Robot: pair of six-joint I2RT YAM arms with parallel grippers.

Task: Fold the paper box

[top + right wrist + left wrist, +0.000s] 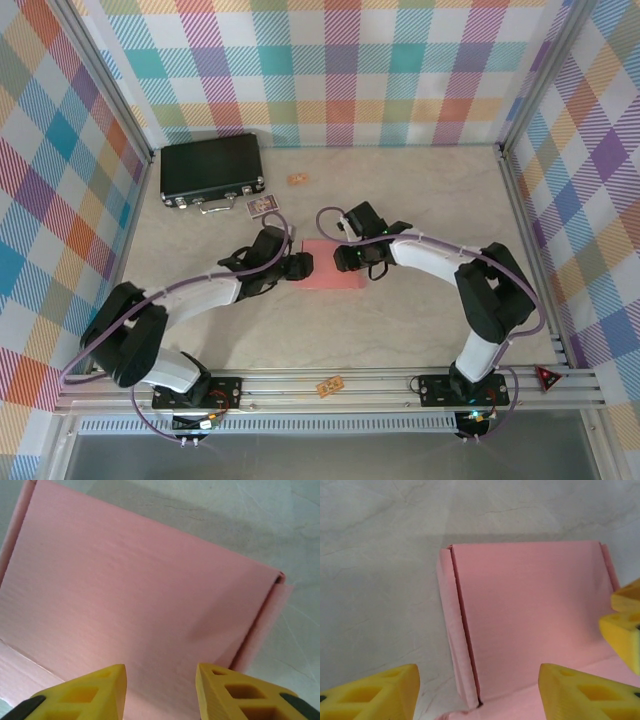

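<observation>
The salmon-pink paper box [330,265] lies flat on the table between my two arms. In the left wrist view the paper box [530,625] fills the middle, a side flap creased along its left edge. My left gripper [479,692] is open at the box's left end, its yellow fingers [375,692] wide apart, one over bare table and one over the pink card. The right arm's yellow fingertips [625,625] show at that view's right edge. My right gripper [160,690] is open just above the box's lid panel [140,595] at its right end.
A black hard case [211,171] with metal latches stands at the back left. A small card [262,206] lies beside it, and a tiny orange piece [297,179] sits further back. Another orange tag [330,385] rests on the front rail. Checked walls enclose the table.
</observation>
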